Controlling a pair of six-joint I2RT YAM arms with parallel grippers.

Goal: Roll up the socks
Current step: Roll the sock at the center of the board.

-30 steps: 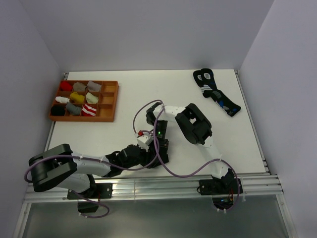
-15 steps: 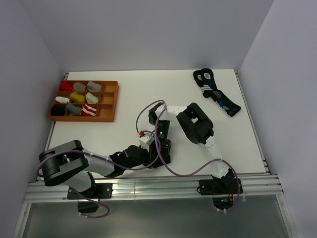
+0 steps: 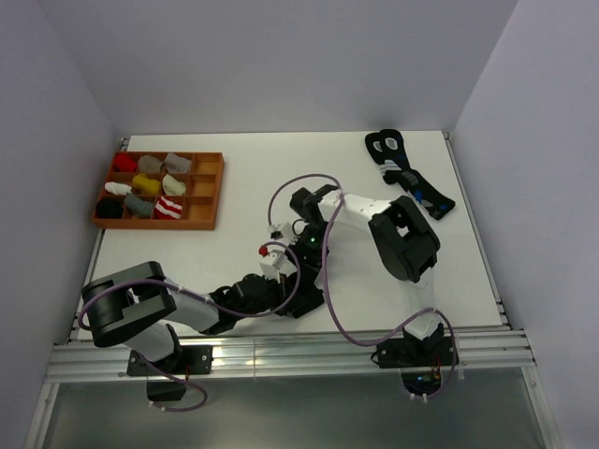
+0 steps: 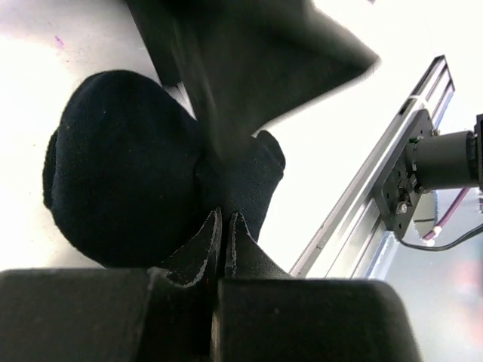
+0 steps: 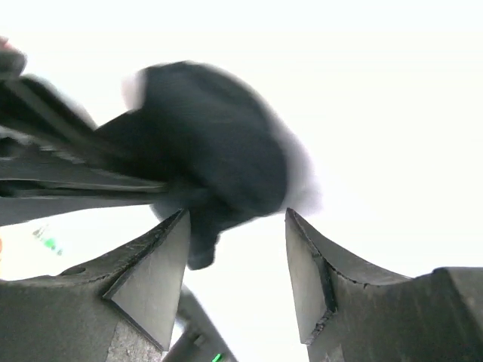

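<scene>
One knitted black sock [image 4: 128, 173], bunched | left hand [image 4: 224, 220] pinching it | right hand [image 5: 238, 217] spread, empty

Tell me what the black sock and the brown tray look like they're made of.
The black sock: soft knitted fabric, matte, fuzzy weave visible up close. The tray: probably wood or fibreboard, with a flat reddish-brown matte finish and thin dividers; too far to be sure.
</scene>
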